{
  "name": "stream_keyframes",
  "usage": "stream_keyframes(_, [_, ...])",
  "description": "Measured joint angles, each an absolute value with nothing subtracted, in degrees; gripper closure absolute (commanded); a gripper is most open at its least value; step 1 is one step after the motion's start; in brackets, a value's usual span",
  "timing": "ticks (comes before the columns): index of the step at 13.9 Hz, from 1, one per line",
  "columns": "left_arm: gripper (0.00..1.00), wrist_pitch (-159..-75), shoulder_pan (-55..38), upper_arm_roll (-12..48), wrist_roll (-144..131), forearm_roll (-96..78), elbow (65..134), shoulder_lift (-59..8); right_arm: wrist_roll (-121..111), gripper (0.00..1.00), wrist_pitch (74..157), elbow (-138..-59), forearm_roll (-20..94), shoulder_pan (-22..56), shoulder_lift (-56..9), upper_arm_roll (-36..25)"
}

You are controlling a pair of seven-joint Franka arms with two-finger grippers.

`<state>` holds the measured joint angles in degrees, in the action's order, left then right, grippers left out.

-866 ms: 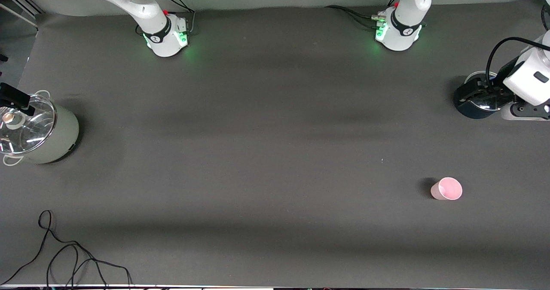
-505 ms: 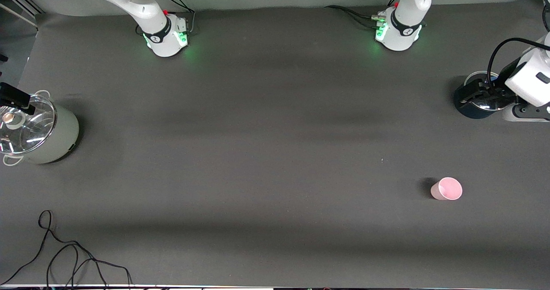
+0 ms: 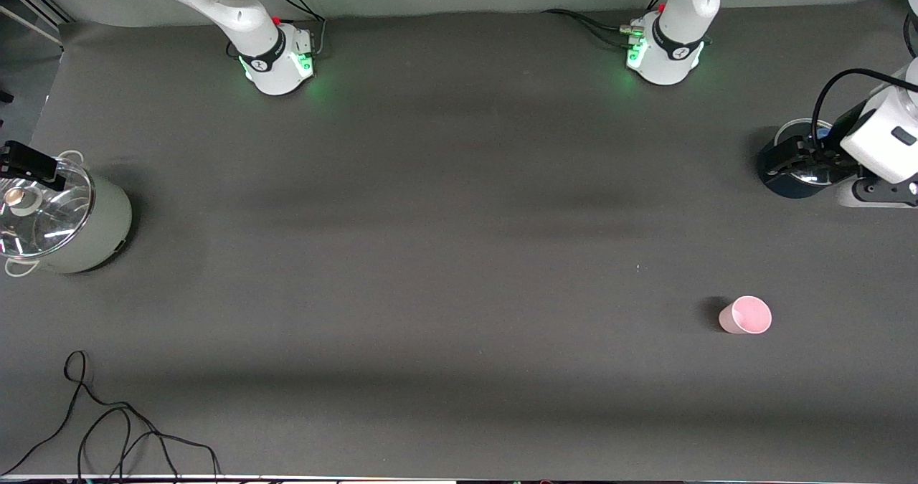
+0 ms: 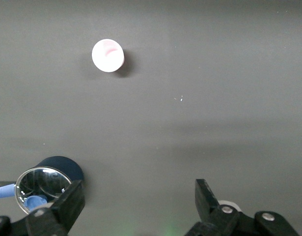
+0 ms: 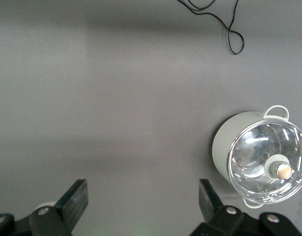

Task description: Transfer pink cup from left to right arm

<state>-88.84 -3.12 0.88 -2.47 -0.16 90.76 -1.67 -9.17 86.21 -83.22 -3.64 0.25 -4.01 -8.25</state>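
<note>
Pale-pink tapered plastic cup [image 3: 746, 315] stands upright on the dark table, toward the left arm's end. Left gripper [image 4: 136, 209] hovers spread above a dark pot [image 3: 792, 176]; right gripper [image 5: 143, 209] waits spread near a grey lidded pot [image 3: 68, 219]. An off-centre grab could tip this light cup.

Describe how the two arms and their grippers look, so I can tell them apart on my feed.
Both arms are white with green-lit bases and black cables. The left gripper and right gripper each have black fingers with silver screws.
</note>
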Motion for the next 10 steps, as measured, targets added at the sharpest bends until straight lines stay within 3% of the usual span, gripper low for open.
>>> stream_keyframes(10, [0.0, -89.62, -2.57, 0.75, -1.43, 0.28, 90.16, -2.51, -9.17, 0.0, 85.65, -83.25, -3.64, 0.4, -4.09, -8.54])
